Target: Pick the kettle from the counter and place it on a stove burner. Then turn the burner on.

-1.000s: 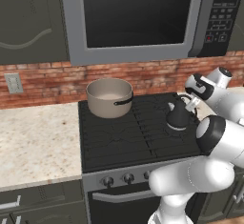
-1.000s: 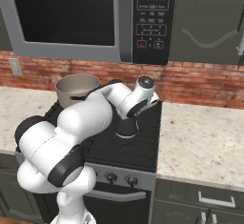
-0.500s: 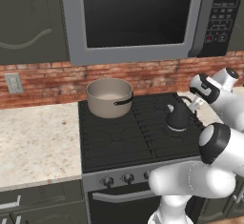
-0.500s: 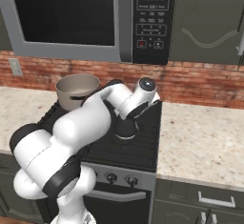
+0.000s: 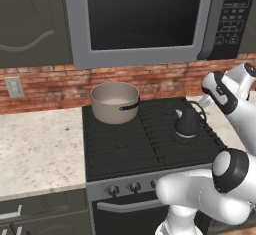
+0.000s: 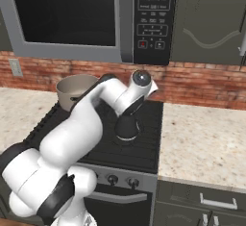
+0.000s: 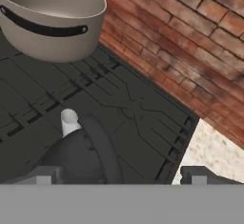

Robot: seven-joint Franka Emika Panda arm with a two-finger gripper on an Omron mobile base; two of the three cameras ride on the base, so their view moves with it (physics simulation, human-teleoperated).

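Two vessels sit on the black cooktop [image 5: 125, 149]. I read the kettle [image 5: 186, 124] as resting upright on the stove burner [image 5: 192, 134] at the right side of the cooktop, roughly 3 o'clock from the cooktop's middle in the left base view. Its thin looped handle [image 5: 200, 110] stands up above the body. The beige pot [image 5: 115, 102] sits on the back-left grate, at about 10 o'clock from the kettle, well apart from it, its black side handle facing the front.

From the right base view, the kettle [image 6: 127, 126] is partly hidden behind the arm's wrist; it sits near the right edge of the cooktop, with the counter [image 6: 202, 143] just beyond at 3 o'clock.

Gripper [image 7: 119, 174] state: released. In the hand view, the two fingertips [image 7: 43, 175] stand wide apart at the bottom edge, one on either side of the kettle [image 7: 76, 158]. I see them clear of the handle arch [image 7: 102, 147], which runs up between them. The pale spout [image 7: 69, 121] points toward 11 o'clock in that view, toward the pot [image 7: 52, 20]. Whether a fingertip grazes the kettle body I cannot tell; the lower part is cut off.

Brick backsplash [image 7: 190, 51] fills the 1 o'clock side of the hand view.

Burner knobs [image 5: 132, 186] line the stove front.
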